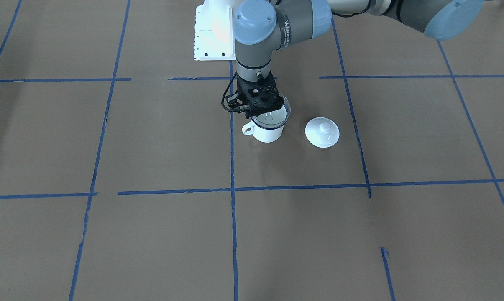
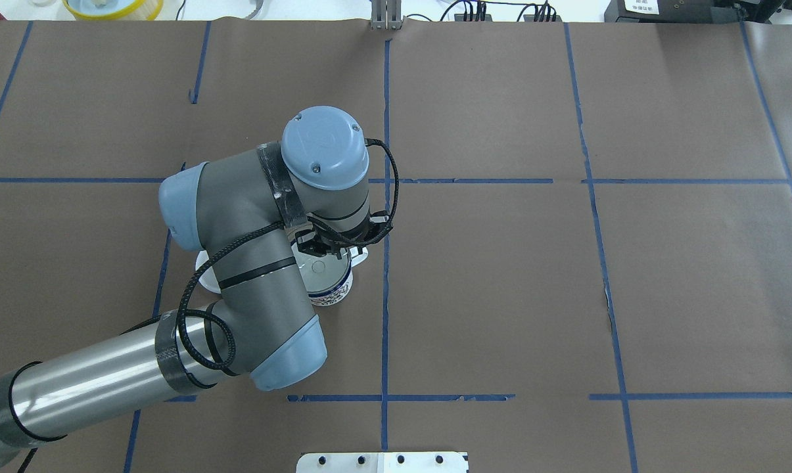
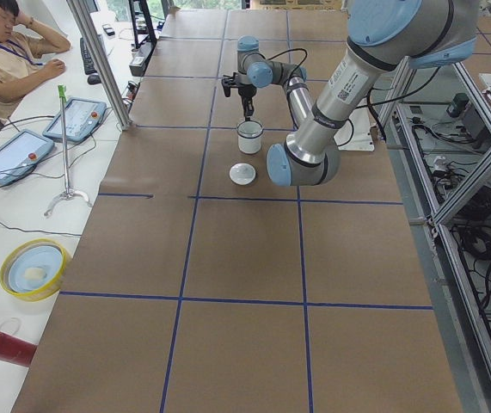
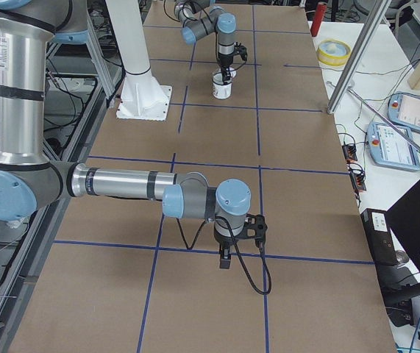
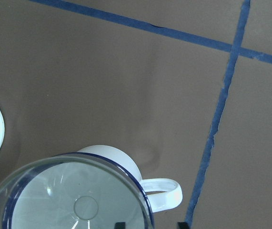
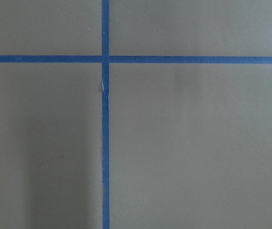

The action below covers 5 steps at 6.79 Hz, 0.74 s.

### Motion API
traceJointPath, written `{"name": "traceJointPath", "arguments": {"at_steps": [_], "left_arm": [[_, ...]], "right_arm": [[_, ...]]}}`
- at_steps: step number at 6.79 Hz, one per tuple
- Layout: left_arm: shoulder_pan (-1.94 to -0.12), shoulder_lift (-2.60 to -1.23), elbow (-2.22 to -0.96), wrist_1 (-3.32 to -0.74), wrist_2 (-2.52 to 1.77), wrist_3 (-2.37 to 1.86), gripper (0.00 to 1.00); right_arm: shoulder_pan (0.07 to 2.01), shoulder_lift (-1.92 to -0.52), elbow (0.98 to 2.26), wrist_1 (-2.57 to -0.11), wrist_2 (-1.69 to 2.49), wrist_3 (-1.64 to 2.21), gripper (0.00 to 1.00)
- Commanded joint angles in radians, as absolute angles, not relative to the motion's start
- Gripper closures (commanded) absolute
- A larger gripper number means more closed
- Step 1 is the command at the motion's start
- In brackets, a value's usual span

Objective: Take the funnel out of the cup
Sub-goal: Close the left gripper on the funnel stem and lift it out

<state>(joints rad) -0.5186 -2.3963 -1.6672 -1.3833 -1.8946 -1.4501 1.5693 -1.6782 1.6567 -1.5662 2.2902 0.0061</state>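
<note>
Hovering over the cup on the counter, the left pincer meets the funnel seated in it. Left wrist view: fingertips spread apart, straddling the funnel's rim by the handle. Right-side view: right pincer well away; it is wide open.

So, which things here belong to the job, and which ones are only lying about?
For the job: cup; funnel, sitting in it; left gripper, at the rim.
Just lying about: white knobbed lid beside the cup; yellow bowl off the table.
</note>
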Motion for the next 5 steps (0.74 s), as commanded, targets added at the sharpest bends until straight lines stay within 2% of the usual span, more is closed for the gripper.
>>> {"name": "traceJointPath", "arguments": {"at_steps": [1, 4, 5], "left_arm": [[-0.518, -2.402, -1.683, -1.375, -1.893, -1.450, 1.00], [-0.529, -2.419, -1.904, -1.154, -1.888, -1.447, 1.00], [-0.567, -2.452, -1.942, -1.111, -1.852, -1.450, 1.00]], "right_arm": [[1.569, -1.678, 1.657, -1.566, 2.290, 0.006, 0.00], [1.569, -1.678, 1.657, -1.566, 2.290, 0.006, 0.00], [1.569, -1.678, 1.657, -1.566, 2.290, 0.006, 0.00]]}}
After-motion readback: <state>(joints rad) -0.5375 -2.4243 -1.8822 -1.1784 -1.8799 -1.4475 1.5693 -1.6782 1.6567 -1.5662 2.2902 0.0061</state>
